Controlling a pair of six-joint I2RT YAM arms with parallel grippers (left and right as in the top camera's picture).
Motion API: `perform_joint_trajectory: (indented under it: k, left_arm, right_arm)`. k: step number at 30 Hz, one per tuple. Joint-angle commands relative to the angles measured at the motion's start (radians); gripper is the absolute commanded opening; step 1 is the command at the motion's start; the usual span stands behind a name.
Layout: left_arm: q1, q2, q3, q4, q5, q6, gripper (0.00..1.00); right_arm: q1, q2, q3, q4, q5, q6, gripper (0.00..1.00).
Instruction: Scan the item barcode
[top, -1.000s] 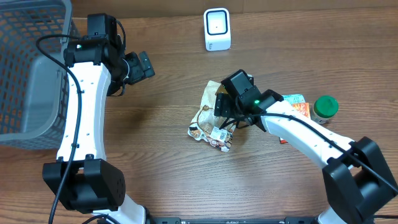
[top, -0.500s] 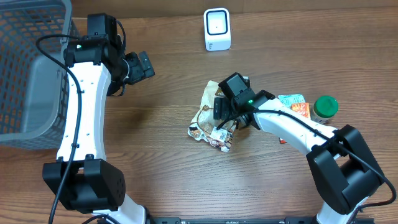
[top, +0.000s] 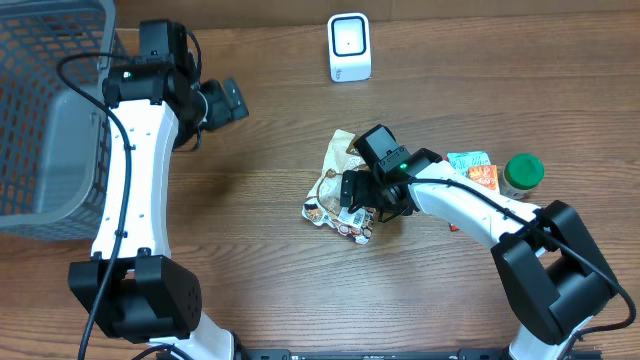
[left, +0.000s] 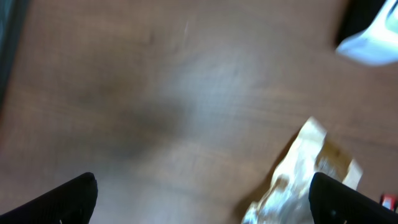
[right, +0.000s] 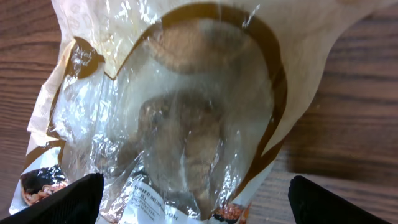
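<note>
1. Grey mesh basket (top: 40, 110): sitting at the far left edge of the wooden worktop (top: 270, 250).
2. Left tool (top: 225, 100): hanging above bare wood, right of the basket, well apart from the other goods. In the left wrist view its fingers (left: 74, 193) are standing wide apart with nothing between them.
3. White scanner (top: 349, 47): standing upright at the far edge, centre.
4. Snack bag (top: 335, 190): lying flat and crumpled at centre, nearer than the scanner. The right wrist view is showing a clear window over brown contents, framed by cream and brown print (right: 186, 118). A white label (top: 352, 215) is showing at its near end; the print is partly readable.
5. Right tool (top: 365, 195): hovering over the bag's right half, its jaws spread wide, one to each side of the wrist view, not clamping the bag.
6. Orange packet (top: 478, 170): lying to the right, partly under the right arm.
7. Green-lidded jar (top: 522, 172): standing just beside the packet, farthest right.
</note>
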Motion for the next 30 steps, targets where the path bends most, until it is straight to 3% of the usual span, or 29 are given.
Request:
perform_joint_trajectory:
  k: [1, 6, 7, 8, 10, 12, 22, 27, 30]
  left_arm:
    - [-0.006, -0.021, 0.013, 0.051, 0.000, 0.001, 1.00]
    - [-0.006, -0.021, 0.013, -0.023, 0.110, -0.002, 1.00]
    - [-0.009, -0.019, 0.012, -0.040, 0.127, -0.002, 0.92]
    - [-0.013, -0.017, 0.011, -0.064, 0.135, 0.001, 0.76]
    - [-0.028, -0.016, -0.003, -0.109, 0.138, 0.002, 0.55]
    - [-0.050, -0.016, -0.034, -0.140, 0.119, 0.002, 0.47]
    - [-0.142, -0.015, -0.293, -0.071, 0.053, 0.002, 0.57]
    - [-0.142, -0.015, -0.352, -0.056, 0.053, 0.002, 0.62]
    - [-0.142, -0.015, -0.386, -0.033, 0.053, 0.005, 0.71]
  right_arm:
    - [0.005, 0.006, -0.006, -0.011, -0.050, 0.024, 0.98]
    - [0.040, 0.007, -0.007, -0.011, -0.052, 0.075, 1.00]
    - [0.047, 0.007, -0.007, -0.009, -0.052, 0.093, 1.00]
    - [0.052, 0.007, -0.007, -0.007, -0.052, 0.114, 1.00]
    - [0.060, 0.007, -0.007, -0.005, -0.053, 0.168, 1.00]
    - [0.066, 0.007, -0.007, -0.005, -0.056, 0.235, 1.00]
    - [0.098, 0.007, -0.007, 0.117, -0.202, 0.273, 1.00]
    - [0.089, -0.007, 0.000, 0.100, -0.203, 0.220, 1.00]
    - [0.066, -0.047, 0.020, 0.100, -0.201, 0.147, 1.00]
